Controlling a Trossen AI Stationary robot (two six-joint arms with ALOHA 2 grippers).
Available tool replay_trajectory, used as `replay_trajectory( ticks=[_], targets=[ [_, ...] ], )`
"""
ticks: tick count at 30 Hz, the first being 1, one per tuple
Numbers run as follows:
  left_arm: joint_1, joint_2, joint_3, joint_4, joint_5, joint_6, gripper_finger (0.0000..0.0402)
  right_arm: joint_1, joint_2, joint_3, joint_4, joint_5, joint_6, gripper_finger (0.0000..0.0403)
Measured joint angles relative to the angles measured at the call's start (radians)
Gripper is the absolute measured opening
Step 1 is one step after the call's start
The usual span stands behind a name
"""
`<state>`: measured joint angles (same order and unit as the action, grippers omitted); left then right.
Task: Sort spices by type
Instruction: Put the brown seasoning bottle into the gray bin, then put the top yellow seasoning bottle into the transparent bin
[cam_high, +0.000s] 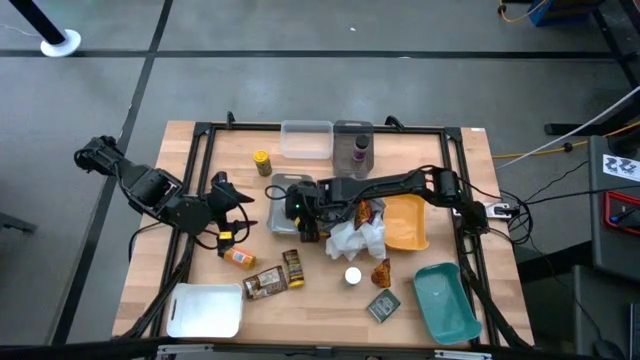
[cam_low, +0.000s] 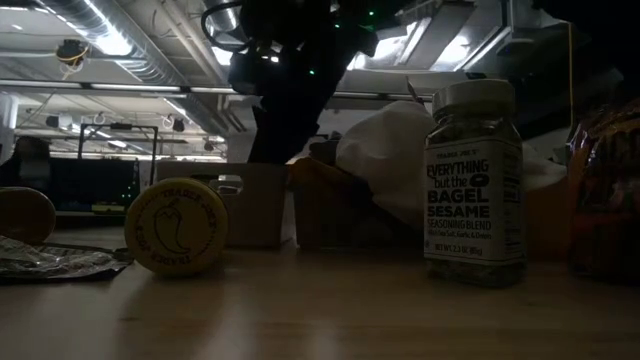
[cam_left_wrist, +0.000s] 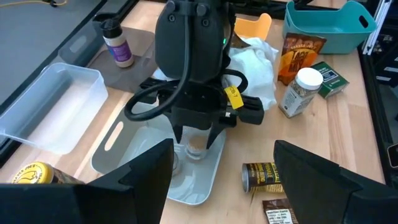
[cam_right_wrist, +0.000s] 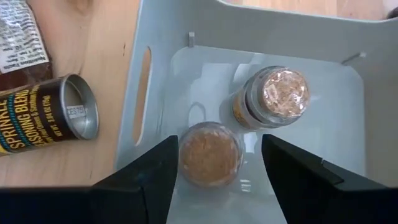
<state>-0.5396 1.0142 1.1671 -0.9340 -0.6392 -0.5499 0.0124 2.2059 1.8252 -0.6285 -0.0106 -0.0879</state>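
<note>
The right arm reaches across the tabletop (cam_high: 200, 180) from the right side toward the middle, its wrist bent so the right hand (cam_left_wrist: 198, 144) points down at a slant, low over the surface. Its two fingers (cam_right_wrist: 143, 180) stand parted. The left arm waits folded at the left edge, its left hand (cam_high: 238, 200) held above the tabletop, aimed toward the centre, fingers (cam_left_wrist: 130, 180) spread wide with nothing between them.

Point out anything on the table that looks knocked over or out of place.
The dark round tin beside the grey tray lies on its side, as does the orange bottle near the left tool. A crumpled white cloth sits among the spices. Nothing looks spilled.
</note>
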Motion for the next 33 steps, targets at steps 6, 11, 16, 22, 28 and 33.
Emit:
replay_trajectory(
  ticks=[6,11,16,22,28,33],
  targets=[
    [0.0,0.0,0.0,0.0,0.0,-0.003,0.026,0.0,0.0,0.0,-0.001,0.0,0.0,0.0234],
    [0.0,0.0,0.0,-0.001,-0.022,-0.028,0.026,0.0,-0.002,0.043,-0.055,0.0,0.002,0.0234],
    [0.021,0.0,0.0,-0.04,-0.129,-0.13,0.026,0.0,-0.004,0.131,-0.154,0.0,0.002,0.0234],
    [0.159,0.0,0.0,-0.118,-0.143,-0.202,0.026,0.0,-0.004,0.288,-0.318,0.002,-0.003,0.0234],
    [0.365,0.0,0.0,-0.131,-0.046,-0.136,0.026,0.0,-0.005,0.462,-0.495,0.003,-0.052,0.0234],
    [0.534,0.0,0.0,-0.131,0.055,-0.055,0.026,0.001,-0.041,0.508,-0.585,0.059,-0.077,0.0234]
  ],
)
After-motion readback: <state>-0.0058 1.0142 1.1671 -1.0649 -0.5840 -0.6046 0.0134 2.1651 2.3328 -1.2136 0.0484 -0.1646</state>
